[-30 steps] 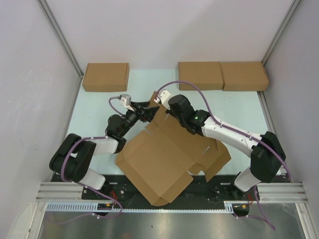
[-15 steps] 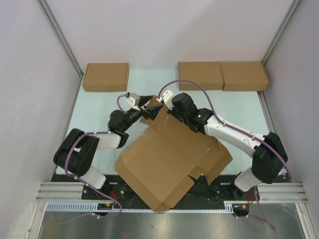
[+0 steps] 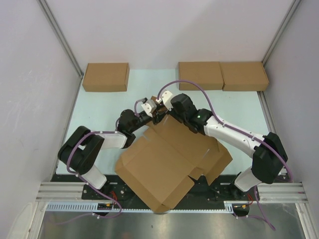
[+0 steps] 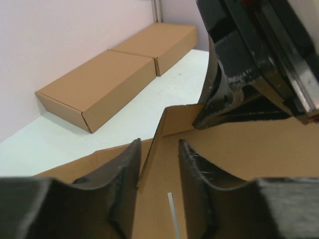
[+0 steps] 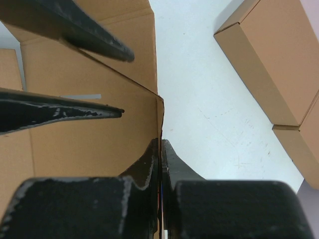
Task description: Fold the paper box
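paper box [image 3: 159,169]: big flat die-cut sheet, mostly unfolded. It sits skewed in the near middle of the bench [image 3: 97,117], so none of its edges line up with the bench edges.

near edge: the sheet's nearest corner pokes out past the bench and over the metal rail [image 3: 60,190] between the two arm bases.

far corner: one flap [image 4: 174,119] is lifted up off the sheet, and both arms meet right there.

right end effector [image 5: 159,144]: closed tight, pinching the thin top edge of that raised flap.

left end effector [image 4: 158,144]: fingers apart, straddling the same flap's edge. The cardboard sits in the gap, close to one finger [image 4: 127,169], with room left on the other side, so it's not clamped.

crowding: the two end effectors are just beside each other on that flap, pretty tight.

other boxes: three folded ones along the far wall, one on the left [image 3: 105,76] and two touching side by side on the right [image 3: 201,75] [image 3: 244,75].

open room: bare bench shows between the raised flap and the far boxes, plus a strip along each side wall.
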`<state>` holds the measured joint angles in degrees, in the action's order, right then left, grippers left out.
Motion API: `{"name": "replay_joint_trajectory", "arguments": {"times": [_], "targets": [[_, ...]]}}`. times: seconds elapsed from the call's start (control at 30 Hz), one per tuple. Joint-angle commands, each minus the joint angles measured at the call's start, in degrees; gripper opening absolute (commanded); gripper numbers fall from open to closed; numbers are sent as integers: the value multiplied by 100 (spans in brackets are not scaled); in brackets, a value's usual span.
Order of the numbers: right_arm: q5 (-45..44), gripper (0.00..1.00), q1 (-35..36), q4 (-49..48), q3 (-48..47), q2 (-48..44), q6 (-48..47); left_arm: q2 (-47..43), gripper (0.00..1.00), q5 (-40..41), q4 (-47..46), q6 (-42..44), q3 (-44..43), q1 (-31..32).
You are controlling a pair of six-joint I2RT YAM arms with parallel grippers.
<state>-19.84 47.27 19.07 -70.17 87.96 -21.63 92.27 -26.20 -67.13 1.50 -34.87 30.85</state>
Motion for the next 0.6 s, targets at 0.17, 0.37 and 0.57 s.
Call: {"name": "replay_joint_trajectory", "arguments": {"times": [0.17,0.37,0.57], "targets": [[24,0,160,-96,-5,19,176,-113,23,474,-9,246,-29,184],[-108,0,213,-211,-5,107,317,-122,13,1449,-737,-746,340,483],[-284,0,257,-263,-5,168,449,186,8,2573,-1862,-1959,745,905]]}}
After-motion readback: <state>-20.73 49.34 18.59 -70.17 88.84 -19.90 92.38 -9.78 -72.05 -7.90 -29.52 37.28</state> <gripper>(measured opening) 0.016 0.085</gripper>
